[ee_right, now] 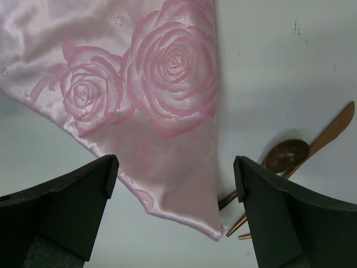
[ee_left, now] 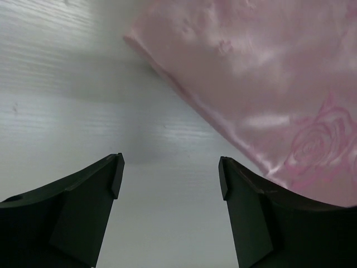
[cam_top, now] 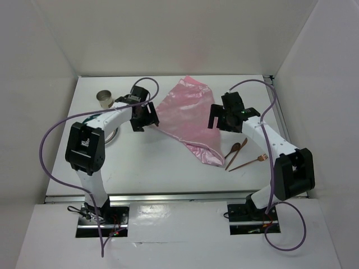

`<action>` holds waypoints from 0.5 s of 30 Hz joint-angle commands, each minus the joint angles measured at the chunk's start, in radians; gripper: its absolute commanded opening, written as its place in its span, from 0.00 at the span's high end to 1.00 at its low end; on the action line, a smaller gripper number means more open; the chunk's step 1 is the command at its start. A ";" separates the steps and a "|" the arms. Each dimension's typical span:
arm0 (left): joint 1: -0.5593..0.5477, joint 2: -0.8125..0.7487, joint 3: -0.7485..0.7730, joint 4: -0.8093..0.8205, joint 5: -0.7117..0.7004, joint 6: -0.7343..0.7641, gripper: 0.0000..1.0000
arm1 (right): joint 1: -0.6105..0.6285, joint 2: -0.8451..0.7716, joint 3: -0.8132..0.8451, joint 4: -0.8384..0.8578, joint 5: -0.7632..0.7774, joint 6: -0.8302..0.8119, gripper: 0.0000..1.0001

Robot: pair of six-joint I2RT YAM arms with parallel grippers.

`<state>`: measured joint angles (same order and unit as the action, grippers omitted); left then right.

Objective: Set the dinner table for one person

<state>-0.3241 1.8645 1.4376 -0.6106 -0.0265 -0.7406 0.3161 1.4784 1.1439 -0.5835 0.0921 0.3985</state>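
Note:
The white dinner table fills the workspace. A shiny pink cloth with rose print lies crumpled in its middle. My left gripper is open beside the cloth's left edge; the left wrist view shows the cloth ahead and to the right of its empty jaws. My right gripper is open above the cloth's right side; the right wrist view shows the cloth's near corner between its fingers. A copper spoon and fork lie right of the cloth; the spoon also shows in the right wrist view.
A metal cup stands at the back left. A plate rim shows under the left arm. White walls enclose the table on three sides.

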 commanded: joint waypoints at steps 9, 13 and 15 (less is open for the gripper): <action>0.066 0.231 0.179 0.031 0.045 -0.060 0.17 | -0.005 -0.113 -0.044 -0.013 0.024 -0.003 0.15; 0.066 0.252 0.179 0.066 0.056 -0.080 0.11 | -0.005 -0.184 -0.122 -0.024 -0.006 0.033 0.15; 0.066 0.274 0.201 0.066 0.056 -0.080 0.11 | -0.005 -0.229 -0.157 -0.024 -0.015 0.055 0.15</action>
<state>-0.2550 2.1090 1.5993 -0.5529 0.0086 -0.7971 0.3161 1.3216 1.0248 -0.5953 0.0917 0.4171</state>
